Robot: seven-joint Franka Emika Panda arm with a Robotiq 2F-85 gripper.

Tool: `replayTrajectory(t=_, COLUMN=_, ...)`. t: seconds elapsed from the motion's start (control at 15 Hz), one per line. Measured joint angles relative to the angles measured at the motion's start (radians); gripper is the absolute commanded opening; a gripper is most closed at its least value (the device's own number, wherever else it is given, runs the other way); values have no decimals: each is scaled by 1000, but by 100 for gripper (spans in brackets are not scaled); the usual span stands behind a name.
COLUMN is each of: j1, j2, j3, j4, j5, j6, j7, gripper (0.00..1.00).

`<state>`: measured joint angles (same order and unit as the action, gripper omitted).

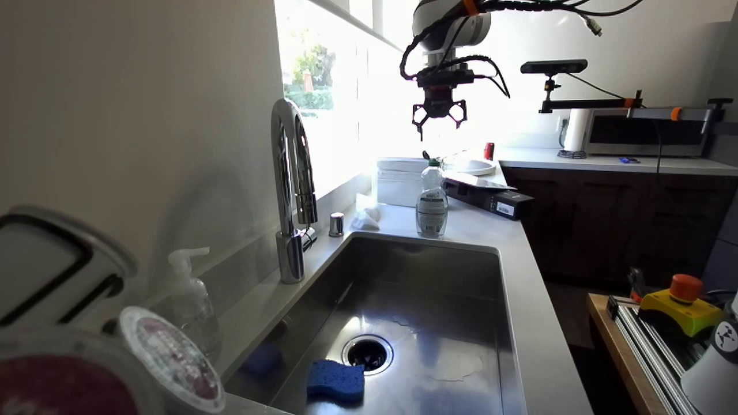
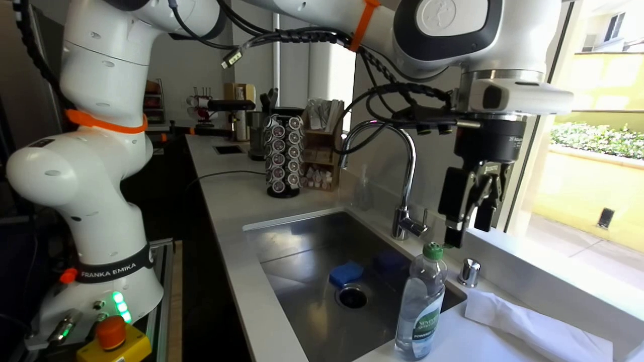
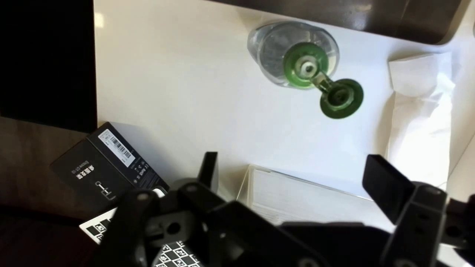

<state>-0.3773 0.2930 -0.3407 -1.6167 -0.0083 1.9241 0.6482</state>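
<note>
One white countertop spans both exterior views, its length running beneath a bright window. Reaching over it is the white, jointed Franka Panda arm, its wrist turned straight down. A rectangular stainless-steel sink is sunk into the counter, with a chrome gooseneck faucet rising on its window side. Past the sink's end sits a translucent plastic bin, and near it a black cardboard box juts out over the counter's edge, a black-and-white patterned board lying on top of it. The Robotiq gripper hangs fingers-down above this stretch of counter, released, its two jaws spread wide; in the wrist view the bin shows below, between the fingers. Crumpled white paper lies along the window side. Below the gripper and toward the sink, apart from its fingertips, a clear dish-soap bottle stands upright on the counter, between the bin and the sink, close to the sink's rim. In an exterior view its label reads in part "generation". A blue sponge lies on the sink floor, just beside the round drain. Smallest is the bottle's green cap, facing up, its flip lid swung back.
</note>
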Motion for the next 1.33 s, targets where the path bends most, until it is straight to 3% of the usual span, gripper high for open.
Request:
replayTrajectory(t=0.6, j1=-50, j2=156, j3=0, j4=149, j5=85, j6=-109, j7=-115, gripper=100)
replayTrajectory(t=1.33, j1=-82, j2=278, j3=1, j4=256, j5=138, j6=-267, j7=-120, gripper=100)
